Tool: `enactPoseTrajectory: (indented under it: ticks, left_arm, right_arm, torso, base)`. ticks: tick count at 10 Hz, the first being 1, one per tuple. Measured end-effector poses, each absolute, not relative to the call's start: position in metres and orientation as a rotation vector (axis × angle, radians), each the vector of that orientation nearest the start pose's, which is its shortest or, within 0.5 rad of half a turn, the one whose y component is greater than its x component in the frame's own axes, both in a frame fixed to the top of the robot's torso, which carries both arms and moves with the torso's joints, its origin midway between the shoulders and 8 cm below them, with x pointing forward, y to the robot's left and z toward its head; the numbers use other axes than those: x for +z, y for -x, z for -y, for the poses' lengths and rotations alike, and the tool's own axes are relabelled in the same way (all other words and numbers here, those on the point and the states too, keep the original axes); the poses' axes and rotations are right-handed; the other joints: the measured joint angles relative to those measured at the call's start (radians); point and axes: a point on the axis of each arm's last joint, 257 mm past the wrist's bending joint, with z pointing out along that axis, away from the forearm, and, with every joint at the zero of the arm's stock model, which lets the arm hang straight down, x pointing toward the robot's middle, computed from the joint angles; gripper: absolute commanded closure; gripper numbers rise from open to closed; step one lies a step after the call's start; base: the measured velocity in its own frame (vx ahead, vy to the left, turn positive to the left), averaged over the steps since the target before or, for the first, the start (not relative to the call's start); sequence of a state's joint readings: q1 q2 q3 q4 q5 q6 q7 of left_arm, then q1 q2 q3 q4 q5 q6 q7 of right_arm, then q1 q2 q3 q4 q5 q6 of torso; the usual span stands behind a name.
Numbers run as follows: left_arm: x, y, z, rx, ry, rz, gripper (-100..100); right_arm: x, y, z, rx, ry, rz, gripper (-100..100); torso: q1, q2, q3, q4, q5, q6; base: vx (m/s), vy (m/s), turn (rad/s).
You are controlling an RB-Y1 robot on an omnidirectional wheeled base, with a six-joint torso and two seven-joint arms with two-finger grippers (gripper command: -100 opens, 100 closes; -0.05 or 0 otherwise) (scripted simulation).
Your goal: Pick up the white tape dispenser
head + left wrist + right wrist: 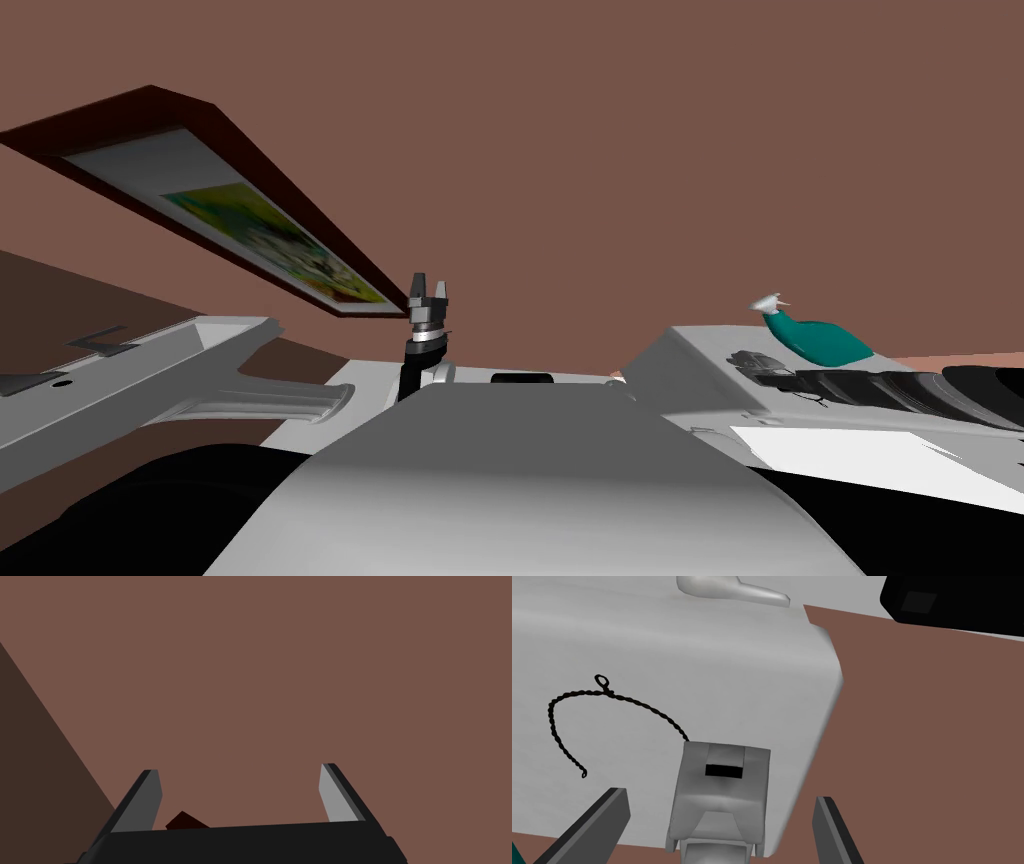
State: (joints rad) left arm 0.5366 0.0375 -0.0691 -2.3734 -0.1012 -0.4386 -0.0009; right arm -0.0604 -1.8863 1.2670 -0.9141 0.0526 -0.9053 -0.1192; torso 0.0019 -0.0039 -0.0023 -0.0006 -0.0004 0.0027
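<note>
While the right gripper [719,797] is hovering, fingers spread, over a corner of the white top [662,641], the dispenser [717,808] is sitting there just beside a black cord [637,703], and the left gripper [430,287] is holding its fingers apart.

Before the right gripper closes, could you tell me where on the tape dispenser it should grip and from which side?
Grip the tape dispenser across its two flat side walls, coming along its length as the open right gripper points: the fingers stand either side of it. I would stop short of the black cord at its far corner.
</note>
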Motion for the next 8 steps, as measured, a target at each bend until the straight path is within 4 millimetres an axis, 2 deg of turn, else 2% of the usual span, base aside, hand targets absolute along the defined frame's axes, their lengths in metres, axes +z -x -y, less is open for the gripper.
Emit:
enactPoseTrajectory:
  ticks: [3, 4, 8]
  left_arm:
    - [0.04, -0.337, -0.244, -1.292, 0.579, -0.701, 0]
    - [0.04, -0.337, -0.244, -1.292, 0.579, -0.701, 0]
    - [0.04, -0.337, -0.244, -1.292, 0.579, -0.701, 0]
  right_arm:
    - [-0.232, -0.158, 0.728, -0.077, 0.023, -2.825, -100]
    - [-0.233, -0.158, 0.728, -0.078, 0.023, -2.824, 100]
    - [-0.233, -0.158, 0.729, -0.079, 0.022, -2.824, 100]
  torso:
    - [-0.002, 0.004, 0.002, 0.001, -0.001, 0.0]
    - [-0.001, 0.004, 0.003, 0.001, 0.0, 0.0]
    - [0.0, 0.004, 0.003, 0.001, 0.0, 0.0]
  base:
    - [0.004, -0.01, 0.005]
    - [0.0, 0.0, 0.0]
    - [0.0, 0.0, 0.0]
